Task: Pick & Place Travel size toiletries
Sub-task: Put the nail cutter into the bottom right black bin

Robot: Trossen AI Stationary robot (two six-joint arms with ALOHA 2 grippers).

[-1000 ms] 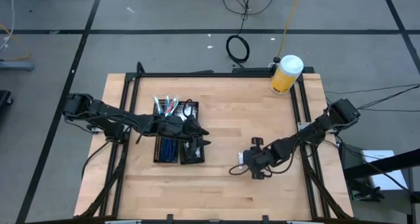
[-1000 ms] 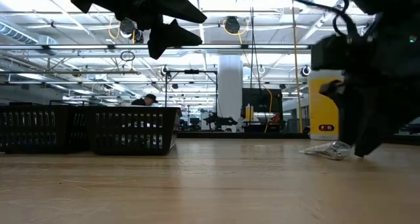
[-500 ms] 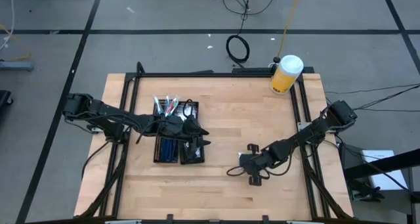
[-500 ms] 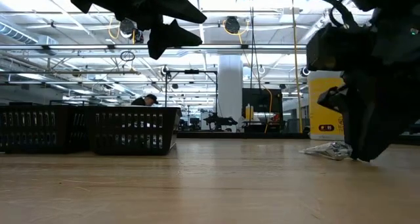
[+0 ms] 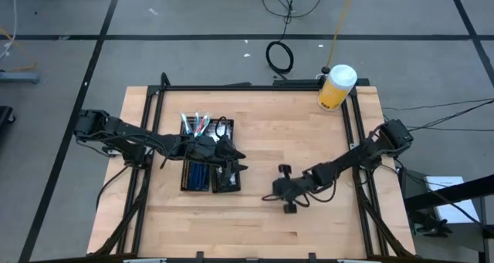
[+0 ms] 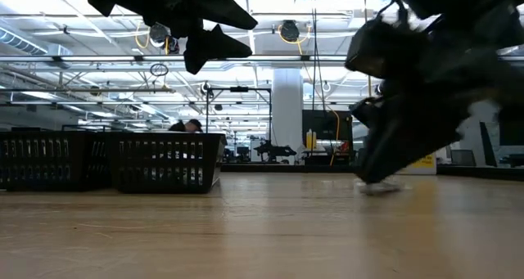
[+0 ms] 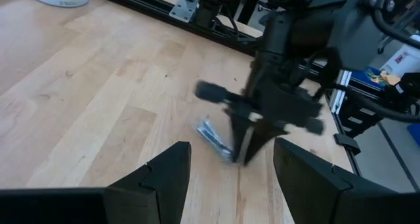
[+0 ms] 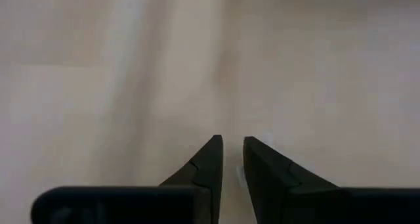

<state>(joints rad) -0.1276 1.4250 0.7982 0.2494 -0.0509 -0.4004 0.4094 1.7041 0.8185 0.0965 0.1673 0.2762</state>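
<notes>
- Right now one small silvery packet (image 7: 215, 137) lies flat on the bare wood, about the middle of the bench (image 5: 262, 217) and well apart from the tray.
- Its near end sits just at the fingertips of the right end effector (image 7: 248, 159), which points down at it; I cannot tell if the tips touch it or grip it.
- Seen from the right wrist, the two dark fingers (image 8: 205, 165) stand close together with only a narrow slit between them, and something pale shows just beside their tips.
- Other toiletries are already stored: thin white, green and pink sticks (image 5: 196, 124) and blue razor-like pieces (image 5: 198, 175) fill compartments of the black tray (image 5: 187, 188).
- Above that tray hangs the left end effector (image 7: 230, 165), its fingers spread apart and empty, only waiting.
- At the far right corner of the bench stands a big yellow jar with a white lid (image 5: 336, 86), away from both arms.
- By my judgement the task is mostly done, because no other loose item shows on the wood; what is left is to take this packet and carry it to the tray.
</notes>
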